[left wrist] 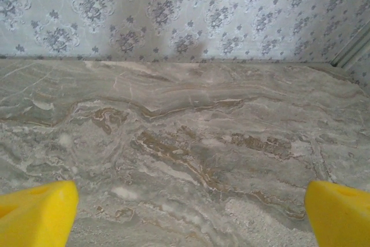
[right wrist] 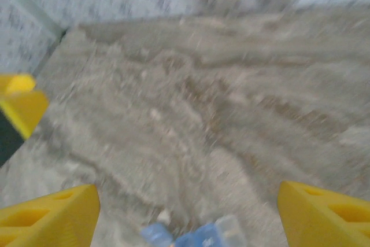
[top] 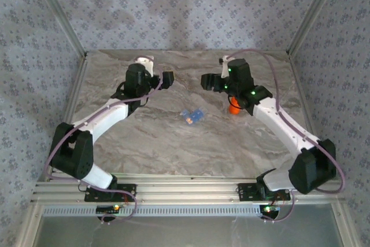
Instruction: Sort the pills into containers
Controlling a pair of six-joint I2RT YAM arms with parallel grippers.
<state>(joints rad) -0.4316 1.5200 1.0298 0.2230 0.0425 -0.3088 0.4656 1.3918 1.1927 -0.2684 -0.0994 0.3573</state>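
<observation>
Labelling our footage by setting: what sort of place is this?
Likely a lab test cell, not a home: a marble-look table boxed in by wallpapered panels, with robot arms bolted to an aluminium rail at its near edge.

Left arm [top: 110,113] and right arm [top: 277,121] both wear white shells between chunky black joint housings. Lilac cables [top: 272,62] loop off each one. Green lights [top: 229,69] glow on the right wrist. The fingertips [left wrist: 34,215] are bright yellow wedges.
</observation>
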